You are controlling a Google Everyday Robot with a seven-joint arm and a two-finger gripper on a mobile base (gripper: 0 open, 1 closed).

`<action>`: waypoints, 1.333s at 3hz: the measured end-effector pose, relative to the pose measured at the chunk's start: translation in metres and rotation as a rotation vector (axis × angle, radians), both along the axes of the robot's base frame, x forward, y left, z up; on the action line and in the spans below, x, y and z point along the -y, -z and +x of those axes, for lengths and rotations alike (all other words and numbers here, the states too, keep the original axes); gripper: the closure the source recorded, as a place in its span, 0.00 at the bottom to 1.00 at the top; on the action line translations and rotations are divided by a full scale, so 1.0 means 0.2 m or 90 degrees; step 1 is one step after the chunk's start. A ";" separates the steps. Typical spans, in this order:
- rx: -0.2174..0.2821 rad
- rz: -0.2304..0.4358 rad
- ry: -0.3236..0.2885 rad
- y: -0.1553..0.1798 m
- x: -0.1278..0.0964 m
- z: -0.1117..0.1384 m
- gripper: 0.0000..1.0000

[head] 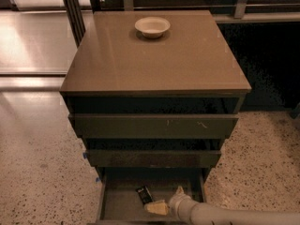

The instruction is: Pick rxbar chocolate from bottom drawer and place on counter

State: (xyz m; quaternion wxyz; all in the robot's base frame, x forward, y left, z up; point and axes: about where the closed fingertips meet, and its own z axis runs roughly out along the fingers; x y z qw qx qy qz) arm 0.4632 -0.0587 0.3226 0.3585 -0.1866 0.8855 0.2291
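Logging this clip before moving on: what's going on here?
The robot's arm reaches into the open bottom drawer, with its hand low over the drawer floor, right next to the rxbar chocolate. The bar lies flat in the drawer, not yet lifted. A white bowl sits on the counter near its back edge.

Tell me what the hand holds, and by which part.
Nothing, as far as shows: the hand is in the bottom drawer, right beside the chocolate bar lying on its floor.

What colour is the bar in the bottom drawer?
The bar is black, camera view; the gripper is beside it in the drawer.
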 end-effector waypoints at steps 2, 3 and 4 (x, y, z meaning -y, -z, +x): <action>0.004 0.013 0.014 0.39 -0.35 0.10 0.00; -0.001 0.015 0.011 0.43 -0.39 0.10 0.00; -0.008 0.010 0.018 0.49 -0.40 0.12 0.00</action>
